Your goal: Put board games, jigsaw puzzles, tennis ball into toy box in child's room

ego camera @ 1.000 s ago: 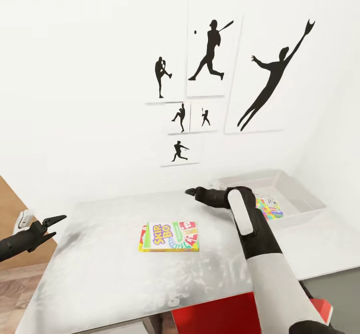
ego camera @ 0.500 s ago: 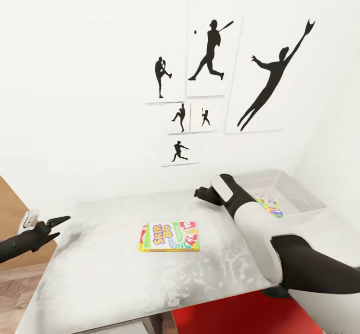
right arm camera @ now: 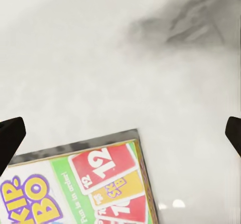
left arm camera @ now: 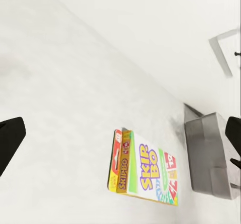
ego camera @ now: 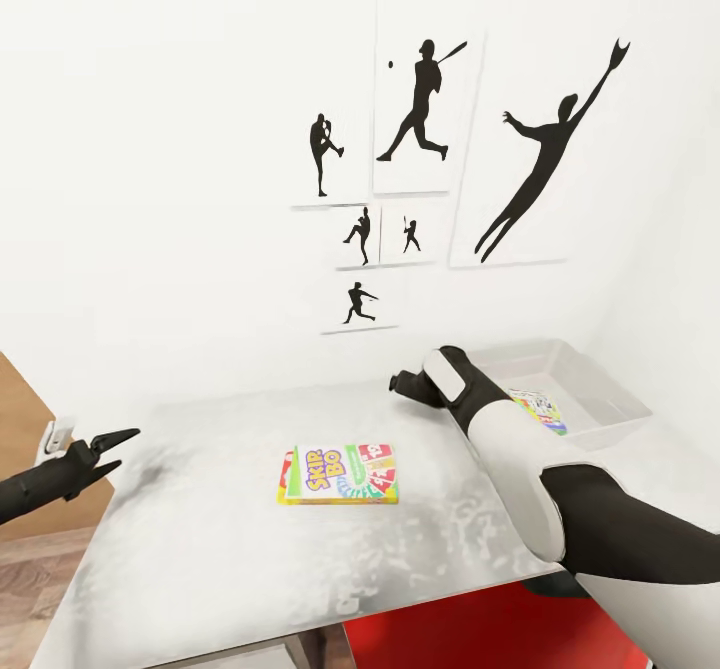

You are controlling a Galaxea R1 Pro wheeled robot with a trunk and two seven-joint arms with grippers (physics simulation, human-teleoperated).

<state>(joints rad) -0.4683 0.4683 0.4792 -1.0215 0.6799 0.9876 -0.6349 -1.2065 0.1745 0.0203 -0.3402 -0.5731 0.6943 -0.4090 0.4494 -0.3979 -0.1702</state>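
- Head view: green-edged board game (ego camera: 339, 473) flat mid-counter (ego camera: 200, 549), lid up, clear of every edge. Toy box (ego camera: 590, 399) at the far right corner against the wall, a colourful printed box (ego camera: 540, 411) already lying in it.
- Head view: right claw (ego camera: 398, 384) poised over the counter between the game and the toy box, nearer the back edge; jaw state unreadable from here. Left claw (ego camera: 115, 444) off the left edge, fingers spread wide, nothing held.
- Left wrist view: same board game (left arm camera: 145, 170) lying flat, spine lettering facing the camera, toy box (left arm camera: 211, 153) beyond it. Dark fingertips (left arm camera: 10, 138) at both frame sides, so spread wide and empty.
- Right wrist view: corner of the board game (right arm camera: 90, 184) below, bare counter (right arm camera: 120, 58) ahead. Fingertips (right arm camera: 10, 136) far apart at the frame sides, wide and empty.
- Step in hand, by judgement: right-arm pick of the game. Best to centre over one edge, descend square, pinch across the thickness. Flat box on a smooth top likely to slide, so close slowly, lift level, clear the toy box rim before release.
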